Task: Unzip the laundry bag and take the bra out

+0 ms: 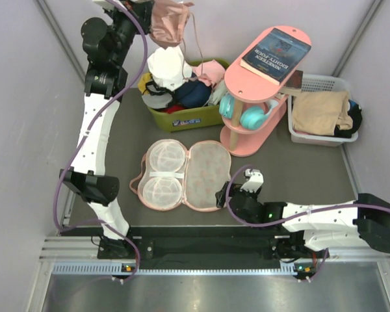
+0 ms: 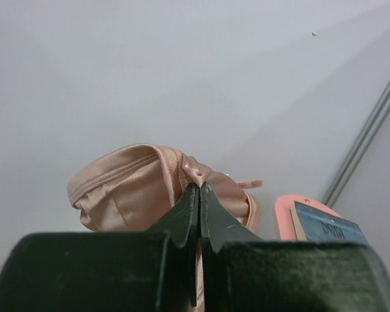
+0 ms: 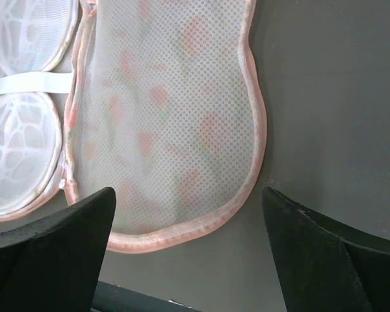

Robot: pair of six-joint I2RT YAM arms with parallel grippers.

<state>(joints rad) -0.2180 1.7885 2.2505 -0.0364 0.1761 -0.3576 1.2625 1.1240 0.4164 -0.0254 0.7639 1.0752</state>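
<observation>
The laundry bag (image 1: 182,175) lies unzipped and spread flat on the dark table, mesh cups on the left half and printed mesh on the right; it also shows in the right wrist view (image 3: 175,117). My left gripper (image 1: 149,8) is raised high at the back and is shut on a peach-pink bra (image 1: 170,23), which hangs from it above the green bin; the left wrist view shows the jaws (image 2: 199,188) pinched on the bra fabric (image 2: 130,188). My right gripper (image 1: 222,195) is open and empty just right of the bag's near right edge.
A green bin (image 1: 182,117) full of clothes stands behind the bag. A pink two-tier stand (image 1: 263,71) with a book and teal headphones is at the right. A white basket (image 1: 322,110) with tan cloth is at the far right.
</observation>
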